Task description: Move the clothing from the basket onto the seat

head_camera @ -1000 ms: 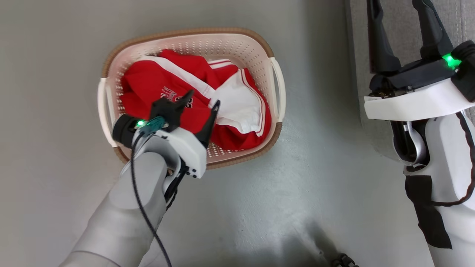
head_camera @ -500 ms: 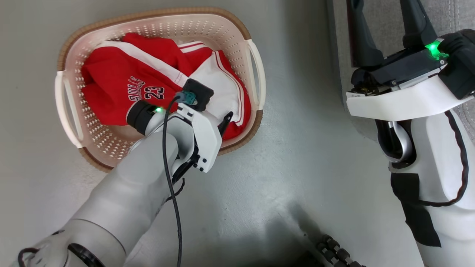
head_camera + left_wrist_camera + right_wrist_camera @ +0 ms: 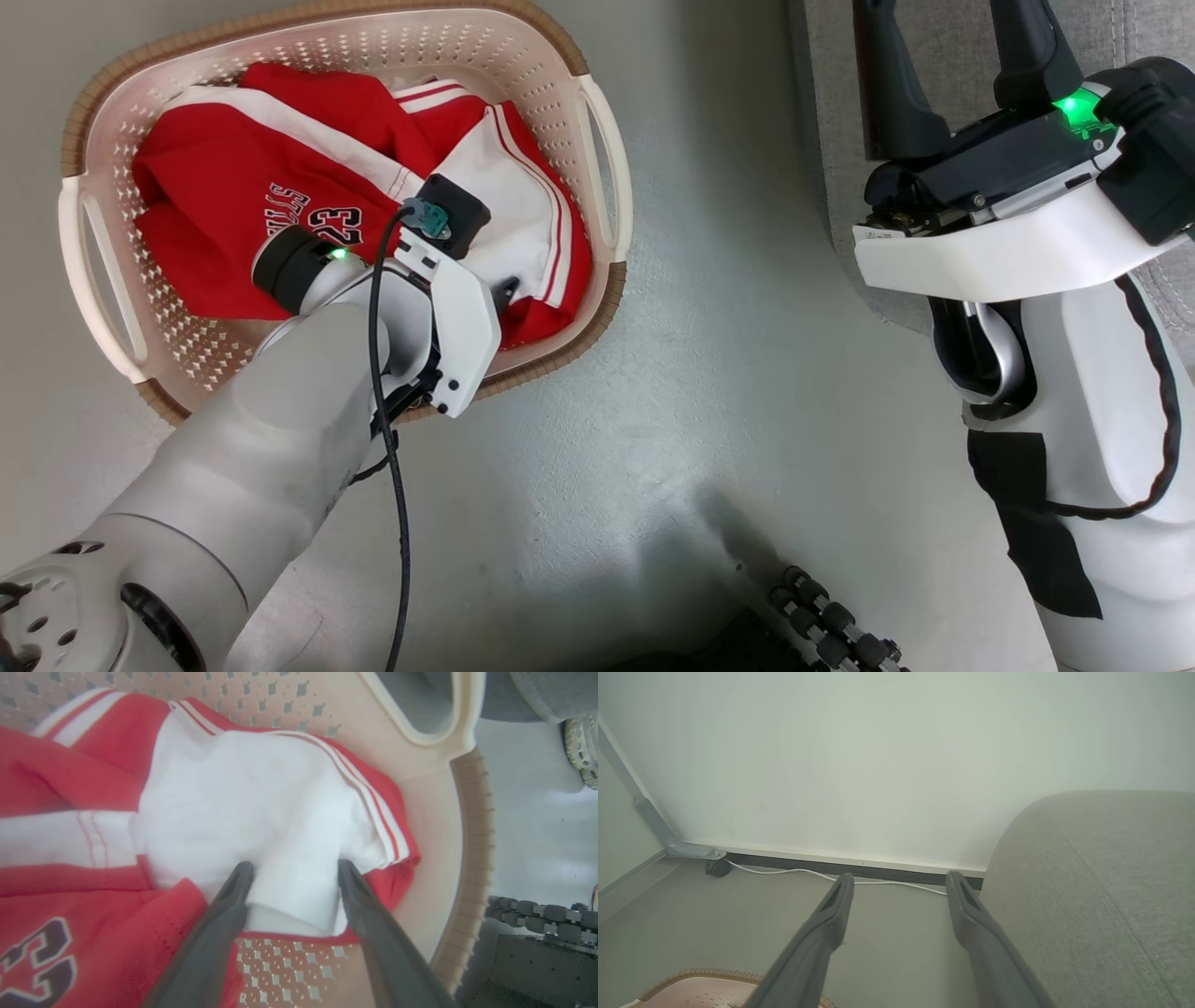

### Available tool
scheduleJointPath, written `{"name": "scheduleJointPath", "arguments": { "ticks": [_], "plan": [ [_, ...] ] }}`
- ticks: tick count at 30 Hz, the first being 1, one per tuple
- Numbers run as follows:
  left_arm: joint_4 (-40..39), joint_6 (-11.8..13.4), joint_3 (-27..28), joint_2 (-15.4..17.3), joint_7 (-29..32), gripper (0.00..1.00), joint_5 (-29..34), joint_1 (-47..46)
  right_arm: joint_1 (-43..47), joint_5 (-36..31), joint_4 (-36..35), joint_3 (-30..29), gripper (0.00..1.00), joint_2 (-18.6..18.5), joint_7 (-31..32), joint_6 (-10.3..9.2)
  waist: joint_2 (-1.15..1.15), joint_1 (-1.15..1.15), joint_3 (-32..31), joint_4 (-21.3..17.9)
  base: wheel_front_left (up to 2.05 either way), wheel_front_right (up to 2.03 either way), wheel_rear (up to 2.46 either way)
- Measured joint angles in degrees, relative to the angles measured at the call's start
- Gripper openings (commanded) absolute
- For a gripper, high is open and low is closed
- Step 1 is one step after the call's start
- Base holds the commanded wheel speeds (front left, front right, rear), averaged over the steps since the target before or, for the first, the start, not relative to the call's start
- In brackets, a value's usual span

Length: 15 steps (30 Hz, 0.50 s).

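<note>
- Clothing (image 3: 233, 177) is seen heaped inside the basket (image 3: 597, 140). It is red fabric with white stripes and a broad white panel, and dark lettering and a number are printed on the red part.
- None of the clothing is laid on the seat (image 3: 822, 112), whose light-grey fabric edge is seen at the upper right of the head view.
- Space is left between the two: the basket is set on the grey floor (image 3: 747, 373), well apart from the seat.
- Inside the basket, at the side nearer the seat, the left gripper (image 3: 295, 867) is found with its fingers (image 3: 224, 924) spread wide.
- Both fingers are pressed against the white panel, and a rounded fold of that panel is enclosed between them. The cloth is touched on either side, but it is not squeezed flat.
- Below the hem of the white panel, the perforated bottom of the basket is exposed between the two fingers.
- Beside the seat and away from the basket, the right gripper (image 3: 900, 878) is held above the floor. Its fingers are spread wide and nothing is enclosed between them.
- Past those fingers, a pale wall (image 3: 878, 765) is seen, with a white cable (image 3: 794, 871) laid along its foot.
</note>
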Motion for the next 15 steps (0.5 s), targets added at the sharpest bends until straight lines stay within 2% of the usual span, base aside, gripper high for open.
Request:
{"name": "scheduleJointPath", "arguments": {
  "ticks": [1, 9, 15],
  "plan": [
    [0.44, 0.00, -0.24, -0.02, -0.53, 0.00, -0.25, -0.08, -0.01, 0.18, -0.15, -0.01, 1.00, 0.00, 0.00, 0.00, 0.00, 0.00, 0.11, -0.17, 0.00, 0.00, 0.00],
    [2.99, 0.00, -1.49, -0.38, -6.97, 0.00, -1.92, -0.32, -0.01, 0.99, -0.08, -0.44, 1.00, 0.03, 0.00, 0.00, 0.00, 0.00, -1.06, 0.13, 0.00, 0.00, 0.00],
    [3.43, 0.00, -2.02, -1.91, -12.54, 0.00, -2.76, 0.27, 0.15, 0.13, 2.13, -2.08, 1.00, 0.07, 0.00, 0.00, 0.00, 0.00, -4.17, 1.67, 0.00, 0.00, 0.00]
  ]
}}
